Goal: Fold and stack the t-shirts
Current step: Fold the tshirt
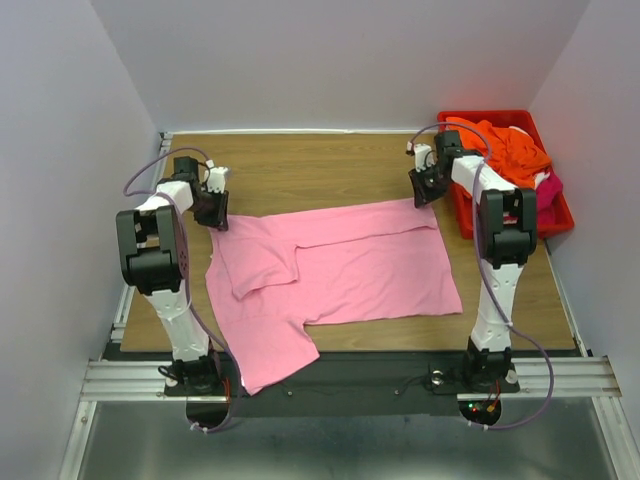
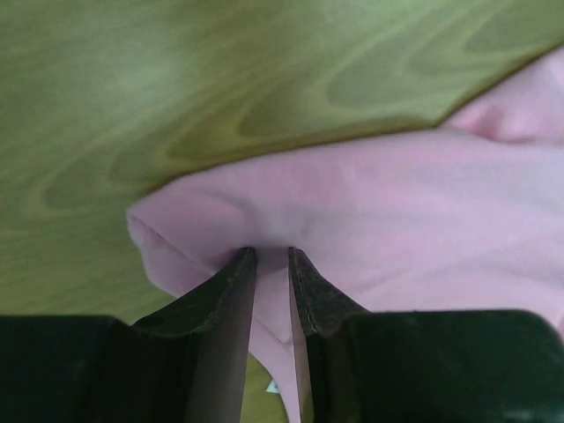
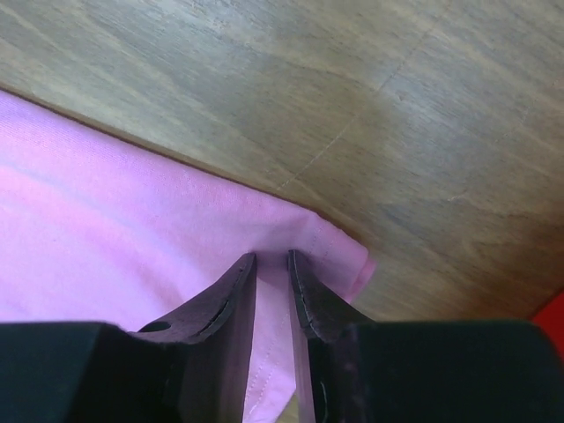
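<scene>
Top view: the pink t-shirt (image 1: 340, 270) is lying spread on the surface (image 1: 300, 160), and we're holding its two far corners.
Left wrist: the left gripper (image 2: 271, 254) is pinching a bunched corner, so we're keeping it low at the table top.
Right wrist: the right gripper (image 3: 271, 257) is clamping the hem corner, so we're keeping both sides low.

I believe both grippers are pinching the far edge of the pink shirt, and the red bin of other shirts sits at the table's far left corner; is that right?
Not quite: the red bin sits at the far right corner of the table, as the top view shows. The rest holds: the left gripper and right gripper each pinch the far edge of the pink shirt.
</scene>
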Robot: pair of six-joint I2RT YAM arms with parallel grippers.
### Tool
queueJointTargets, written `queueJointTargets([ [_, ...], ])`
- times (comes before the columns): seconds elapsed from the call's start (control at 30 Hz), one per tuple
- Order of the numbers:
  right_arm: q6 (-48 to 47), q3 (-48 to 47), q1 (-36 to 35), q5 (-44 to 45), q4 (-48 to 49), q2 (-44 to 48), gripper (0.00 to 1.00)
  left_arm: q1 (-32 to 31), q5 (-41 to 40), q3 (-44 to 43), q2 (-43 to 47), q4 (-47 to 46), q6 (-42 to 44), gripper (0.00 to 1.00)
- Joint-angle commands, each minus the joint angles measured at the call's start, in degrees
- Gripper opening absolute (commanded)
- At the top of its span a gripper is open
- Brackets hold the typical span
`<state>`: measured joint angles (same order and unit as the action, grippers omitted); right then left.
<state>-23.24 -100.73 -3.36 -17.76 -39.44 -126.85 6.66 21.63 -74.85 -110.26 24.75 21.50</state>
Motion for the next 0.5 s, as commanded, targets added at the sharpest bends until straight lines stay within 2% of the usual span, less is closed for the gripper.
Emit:
queueJointTargets([
  [0.0, 1.27, -1.93, -0.95, 3.43, 0.07, -3.49, 0.27, 1.08, -4.05, -4.68, -5.57, -0.85, -0.93, 0.32],
  [0.17, 3.03, -5.35, -1.04, 6.15, 0.15, -6.56, 0.27, 2.05, -4.66, -17.41, -13.21, 2.65, -1.28, 0.31],
  [0.3, 6.19, -13.94, -1.04, 7.73, 0.24, -12.18, 0.27, 2.13, -4.93, -34.69, -22.69, 6.70, -1.46, 0.31],
  [0.47, 8.83, -22.93, -1.04, 7.30, 0.15, -15.01, 0.30, 2.22, -0.82, -47.37, -26.94, 9.87, -0.32, 0.37],
])
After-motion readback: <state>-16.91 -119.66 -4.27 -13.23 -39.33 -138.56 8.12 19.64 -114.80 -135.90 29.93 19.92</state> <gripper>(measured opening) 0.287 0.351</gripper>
